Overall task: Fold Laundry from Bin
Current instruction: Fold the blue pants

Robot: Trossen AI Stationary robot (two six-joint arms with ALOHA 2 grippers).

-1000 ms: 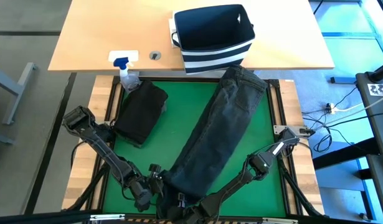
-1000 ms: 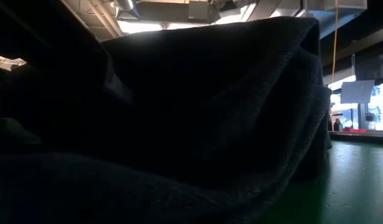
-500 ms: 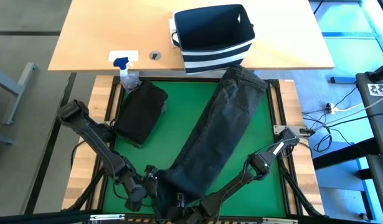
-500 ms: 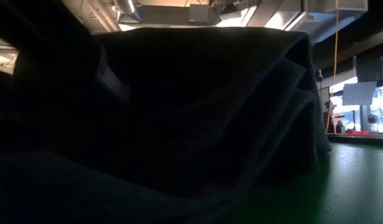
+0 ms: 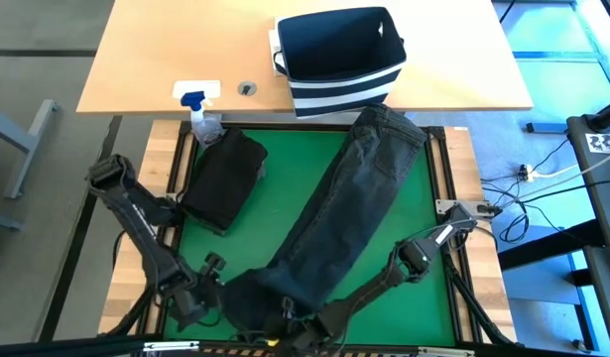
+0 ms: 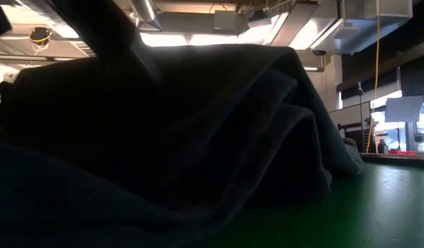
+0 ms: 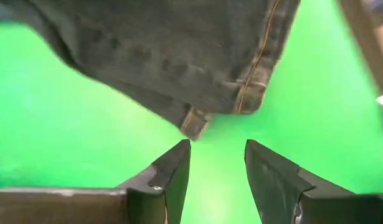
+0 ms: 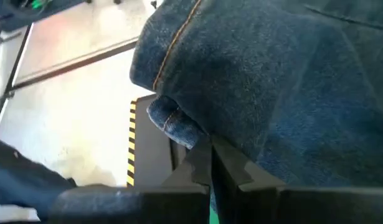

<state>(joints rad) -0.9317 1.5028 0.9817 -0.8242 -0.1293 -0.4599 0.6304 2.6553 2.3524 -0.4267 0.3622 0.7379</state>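
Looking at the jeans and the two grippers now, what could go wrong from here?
1. The left gripper is open and off the jeans, so only the shut right gripper holds the hem; the cloth may twist or slip.
2. The hem hangs near the mat's front edge and could slide off.
3. The far end touches the bin; pulling could drag it.

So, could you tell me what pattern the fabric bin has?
Navy with white horizontal stripes low down, clearest from the high view.

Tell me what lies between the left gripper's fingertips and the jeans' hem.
Only bare green mat: the left wrist view shows the open left gripper just short of the jeans.
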